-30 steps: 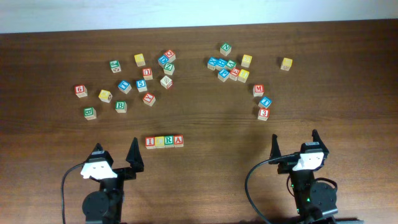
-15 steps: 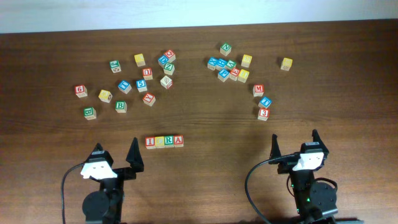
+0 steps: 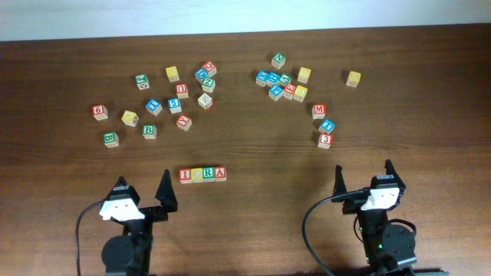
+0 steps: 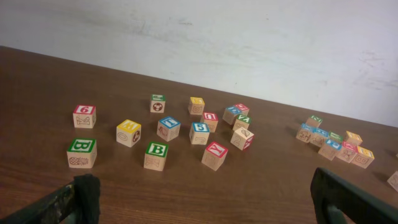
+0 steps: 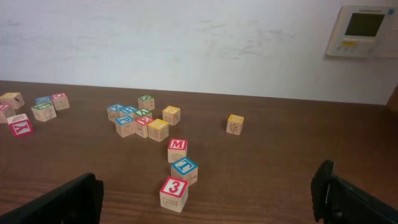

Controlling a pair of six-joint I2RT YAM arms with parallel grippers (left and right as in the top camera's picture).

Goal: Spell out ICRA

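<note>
Near the front of the table [image 3: 253,157], between my two arms, the ICRA row [image 3: 202,174] lay in a straight line, its four cubes touching side by side; reading from my left, I saw the I cube [image 3: 185,175] in red, the yellow-faced C cube [image 3: 197,175], the R cube [image 3: 209,174] in green, and the A cube [image 3: 220,173] in red. Just left of the row and a little nearer me, the left gripper [image 3: 143,185] stood with its jaws spread wide and nothing between them; well apart on the row's right, the right gripper [image 3: 363,175] was likewise released and empty. Beyond the row to the left sat a loose scatter of cubes, the 6 cube [image 3: 100,111] farthest out and two green B cubes [image 3: 149,131] nearer; beyond the row to the right lay a tighter cluster [image 3: 282,80], with the M cube [image 3: 319,110] and the 3 cube [image 3: 325,140] closer to the row, and a lone yellow cube [image 3: 353,78] farthest right.
</note>
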